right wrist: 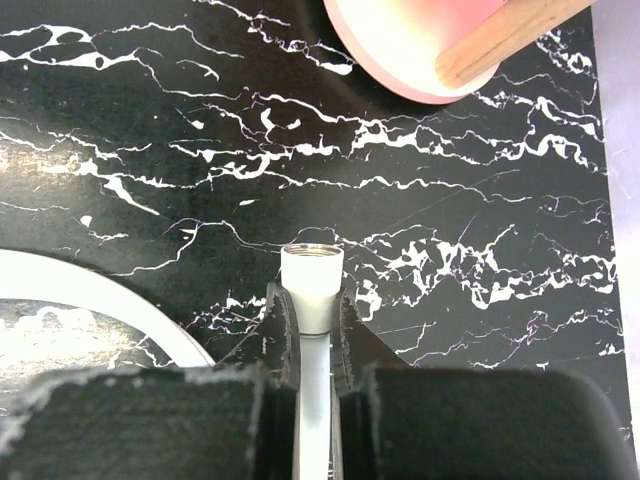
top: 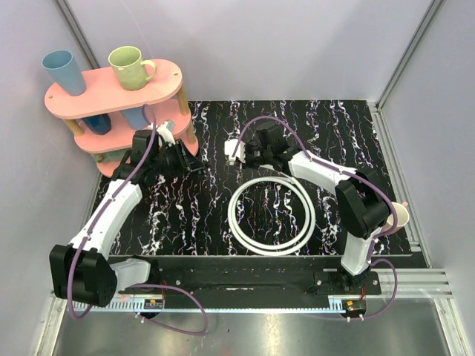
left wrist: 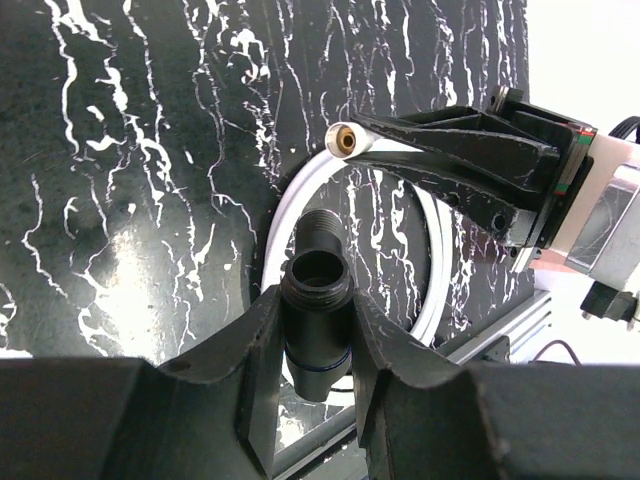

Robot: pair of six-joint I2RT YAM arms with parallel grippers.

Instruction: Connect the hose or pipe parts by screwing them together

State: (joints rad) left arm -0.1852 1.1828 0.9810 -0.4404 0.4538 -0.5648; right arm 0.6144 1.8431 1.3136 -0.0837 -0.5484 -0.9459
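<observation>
A thin white hose (top: 271,215) lies coiled on the black marbled mat (top: 334,126). My right gripper (right wrist: 312,300) is shut on one end of that hose, just behind its white screw fitting (right wrist: 312,262), which points away from the camera. In the top view this right gripper (top: 243,153) holds the fitting (top: 232,148) above the mat, facing left. My left gripper (left wrist: 315,300) is shut on a short black threaded pipe part (left wrist: 318,268), open end up. The hose end (left wrist: 346,139) faces that part, a short gap away. From above, the left gripper (top: 184,157) sits just left of the right one.
A pink three-tier shelf (top: 159,74) stands at the back left, close behind the left gripper, carrying a blue cup (top: 59,70) and a green mug (top: 130,67). Its pink foot (right wrist: 410,40) shows ahead of the right gripper. A metal rail (top: 260,297) runs along the near edge.
</observation>
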